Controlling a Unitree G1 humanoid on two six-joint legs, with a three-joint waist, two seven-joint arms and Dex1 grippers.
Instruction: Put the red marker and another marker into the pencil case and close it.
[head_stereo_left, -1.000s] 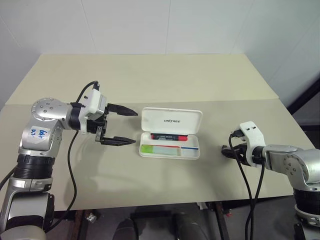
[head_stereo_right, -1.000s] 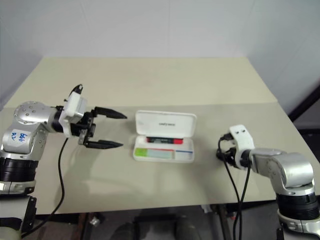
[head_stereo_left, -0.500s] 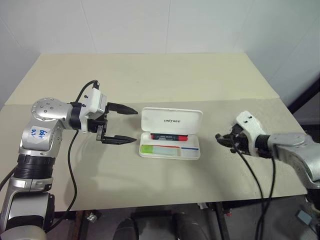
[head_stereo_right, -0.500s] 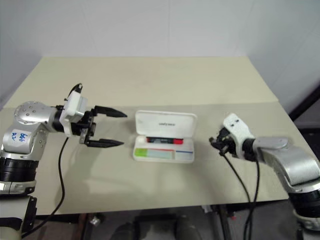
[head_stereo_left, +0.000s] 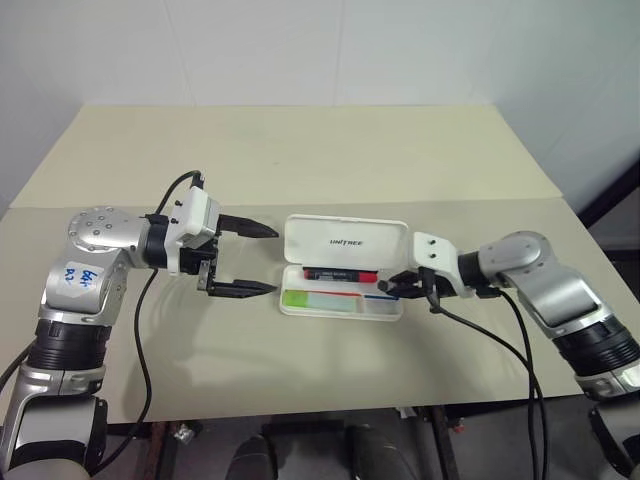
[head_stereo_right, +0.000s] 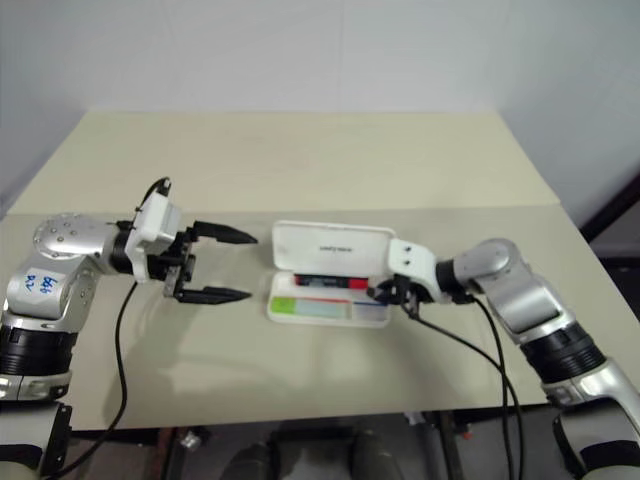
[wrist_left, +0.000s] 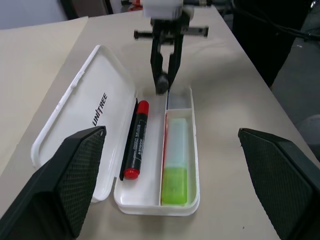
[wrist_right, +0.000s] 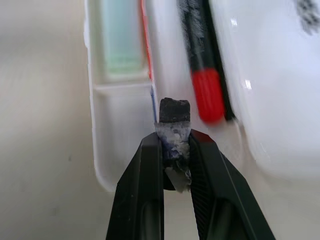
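The white pencil case (head_stereo_left: 340, 311) lies open mid-table, its lid (head_stereo_left: 345, 243) tilted up at the back. The red marker (head_stereo_left: 340, 273) lies in the rear compartment, its red cap (wrist_right: 206, 95) toward the case's right end. In the front compartment rests the pale green highlighter (head_stereo_left: 312, 298), lime cap to the left. My left gripper (head_stereo_left: 272, 260) hovers just left of the case, open and empty, pointing at it. At the case's right end my right gripper (head_stereo_left: 388, 287) is closed on a small dark and grey piece, its tips (wrist_left: 161, 85) over the small end compartment beside the marker's cap.
The beige table (head_stereo_left: 300, 160) stretches wide behind the case, with a seam (head_stereo_left: 500, 200) running across it. Black cables (head_stereo_left: 500, 340) trail from both wrists down past the table's front edge.
My right gripper has swung left across the table from a little right of the case to the case's right end, rolling its wrist. The left gripper stays put, open. Case and markers have not moved.
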